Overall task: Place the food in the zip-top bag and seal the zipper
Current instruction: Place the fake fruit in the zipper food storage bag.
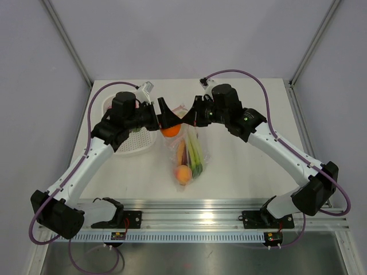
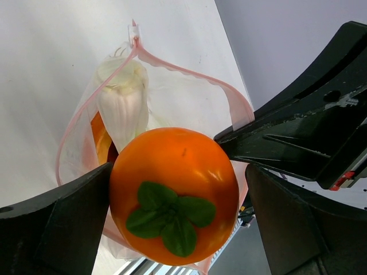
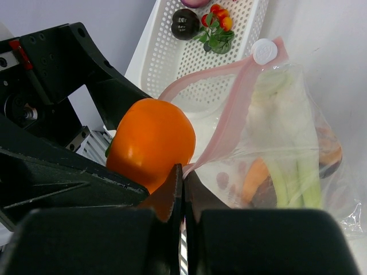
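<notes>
Orange (image 2: 175, 192) sits at the zip-top bag (image 1: 192, 166) mouth, between the wide-spread left tool (image 1: 170, 121).
Right tool (image 3: 182, 180) pinches the pink zipper (image 3: 229, 123); bag hangs from it, holding celery (image 1: 196, 153), carrot (image 1: 181, 150), peach (image 1: 183, 173).

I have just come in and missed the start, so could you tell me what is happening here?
The right fingers are shut on the pink zipper of the clear zip-top bag, holding its mouth open. The left fingers stand open around a toy orange at that mouth. A celery stalk, a carrot and a peach lie inside; the bag is unsealed.
</notes>
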You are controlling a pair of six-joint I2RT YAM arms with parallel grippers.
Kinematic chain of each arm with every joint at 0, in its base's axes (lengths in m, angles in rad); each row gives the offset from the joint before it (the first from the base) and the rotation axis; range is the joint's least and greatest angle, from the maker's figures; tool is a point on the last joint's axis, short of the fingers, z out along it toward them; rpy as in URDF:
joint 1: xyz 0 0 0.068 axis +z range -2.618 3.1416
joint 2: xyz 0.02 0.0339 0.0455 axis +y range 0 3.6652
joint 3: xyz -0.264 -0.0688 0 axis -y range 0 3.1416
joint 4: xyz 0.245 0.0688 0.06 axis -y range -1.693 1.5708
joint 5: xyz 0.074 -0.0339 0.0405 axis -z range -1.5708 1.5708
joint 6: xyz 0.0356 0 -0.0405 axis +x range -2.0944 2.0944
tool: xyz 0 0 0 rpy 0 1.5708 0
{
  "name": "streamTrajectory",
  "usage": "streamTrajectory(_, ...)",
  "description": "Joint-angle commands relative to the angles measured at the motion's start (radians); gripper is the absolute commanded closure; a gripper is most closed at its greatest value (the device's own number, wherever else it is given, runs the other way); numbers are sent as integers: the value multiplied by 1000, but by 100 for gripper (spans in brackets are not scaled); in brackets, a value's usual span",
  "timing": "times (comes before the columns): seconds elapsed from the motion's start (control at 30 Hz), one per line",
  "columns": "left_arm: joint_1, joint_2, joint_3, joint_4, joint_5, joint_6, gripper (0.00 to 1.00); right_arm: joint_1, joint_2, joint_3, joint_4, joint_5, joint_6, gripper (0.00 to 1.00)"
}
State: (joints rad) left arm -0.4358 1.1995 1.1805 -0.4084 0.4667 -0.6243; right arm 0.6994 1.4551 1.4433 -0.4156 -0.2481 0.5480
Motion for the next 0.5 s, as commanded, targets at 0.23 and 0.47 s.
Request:
streamTrajectory(0.23, -6, -12, 113, -112, -115, 84, 1, 3, -59, 14, 70, -8, 9, 100)
streamTrajectory(0.47, -6, -31, 149, -122, -76, 77, 1, 5, -62, 12, 70, -10, 10, 100)
